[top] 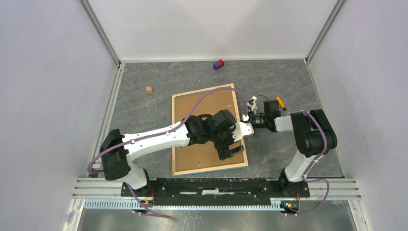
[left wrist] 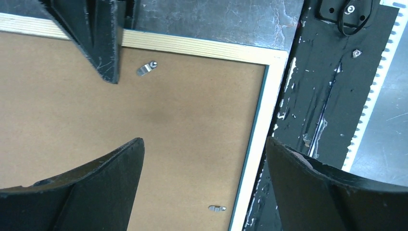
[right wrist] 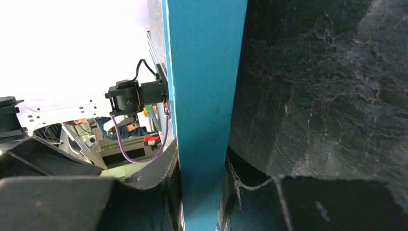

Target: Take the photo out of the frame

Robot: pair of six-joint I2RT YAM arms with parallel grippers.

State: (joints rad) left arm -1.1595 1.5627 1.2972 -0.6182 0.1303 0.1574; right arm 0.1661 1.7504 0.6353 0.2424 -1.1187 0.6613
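Note:
The frame (top: 202,103) lies face down on the table, its brown fibreboard back and light wood rim upward. The photo is hidden beneath that back. My left gripper (top: 230,146) hovers open over the frame's near right corner, its jaws wide apart above the board (left wrist: 192,110), with nothing between them (left wrist: 204,144). Several small metal tabs (left wrist: 146,69) (left wrist: 217,208) sit on the back. My right gripper (top: 246,117) is shut on the frame's right edge; the blue border (right wrist: 207,72) runs between its fingers (right wrist: 202,192). One right finger (left wrist: 101,43) shows in the left wrist view.
A small wooden cube (top: 149,89) lies left of the frame. A purple and red block (top: 219,64) sits near the back wall. The black base rail (top: 216,185) runs along the near edge, close to the frame's near side. Walls enclose three sides.

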